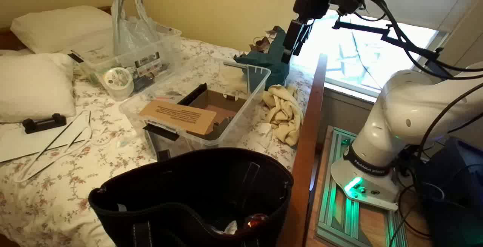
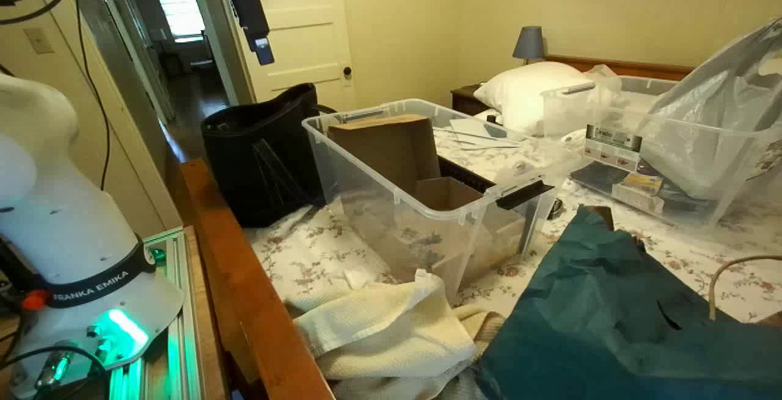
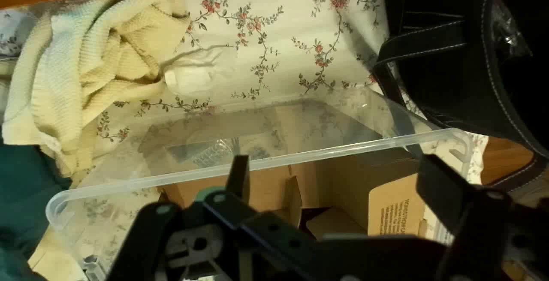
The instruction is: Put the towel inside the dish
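- The gripper (image 3: 334, 163) has its fingers spread, nothing between them; it hangs well above the white, flower-printed, cloth-covered bed (image 3: 309, 40).
- Step in hand (judged): reach for the cream-yellow cloth towel (image 3: 107, 62), which lies along the bed's robot-side edge, beside the brown wooden rail (image 2: 258, 302), toward the corner near the teal crinkled bag (image 2: 611, 314).
- Wrist view: fingers line up over the rectangular clear plastic bin (image 3: 364, 147), presumably the intended container. Shift toward the robot-side edge before descending.
- Straddle a raised fold, away from rail and bag, without nipping the bed beneath.
- Lift high so trailing cloth passes the bin's rim; the brown cardboard box (image 2: 385, 156) inside may prop it up.
- Towel: crumpled heap, ribbed-looking weave, loose folds; should be soft, floppy, easy to pinch. Contact with the bag: cannot tell.
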`<state>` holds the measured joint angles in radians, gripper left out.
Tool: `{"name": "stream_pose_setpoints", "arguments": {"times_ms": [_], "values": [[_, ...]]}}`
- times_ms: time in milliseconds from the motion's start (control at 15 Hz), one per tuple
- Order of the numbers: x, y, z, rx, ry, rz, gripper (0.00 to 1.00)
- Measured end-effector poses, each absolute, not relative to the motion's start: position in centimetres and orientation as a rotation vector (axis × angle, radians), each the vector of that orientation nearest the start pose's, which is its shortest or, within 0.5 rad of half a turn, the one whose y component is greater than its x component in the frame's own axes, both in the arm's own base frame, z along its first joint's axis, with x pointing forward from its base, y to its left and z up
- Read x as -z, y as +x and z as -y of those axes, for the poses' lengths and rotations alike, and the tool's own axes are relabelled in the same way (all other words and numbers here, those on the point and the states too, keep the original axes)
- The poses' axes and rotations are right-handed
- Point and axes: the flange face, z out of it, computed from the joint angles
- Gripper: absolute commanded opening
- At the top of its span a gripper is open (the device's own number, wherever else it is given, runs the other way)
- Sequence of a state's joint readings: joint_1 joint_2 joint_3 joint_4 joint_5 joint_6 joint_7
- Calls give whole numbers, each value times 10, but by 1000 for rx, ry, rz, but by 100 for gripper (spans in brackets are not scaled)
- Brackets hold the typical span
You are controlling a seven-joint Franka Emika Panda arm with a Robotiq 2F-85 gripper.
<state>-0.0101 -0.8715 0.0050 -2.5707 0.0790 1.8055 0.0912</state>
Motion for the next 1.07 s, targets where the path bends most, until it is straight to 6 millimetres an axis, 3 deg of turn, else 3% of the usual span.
{"name": "stream_pose_setpoints", "arguments": {"times_ms": [467,600,800,1067], "values": [[-535,302,-5,158,-3054,-171,100],[-537,305,6,200,-3060,-235,100],[-525,313,65,275,-3079,-448,100],[-478,313,144,229,-3100,-696,100]]}}
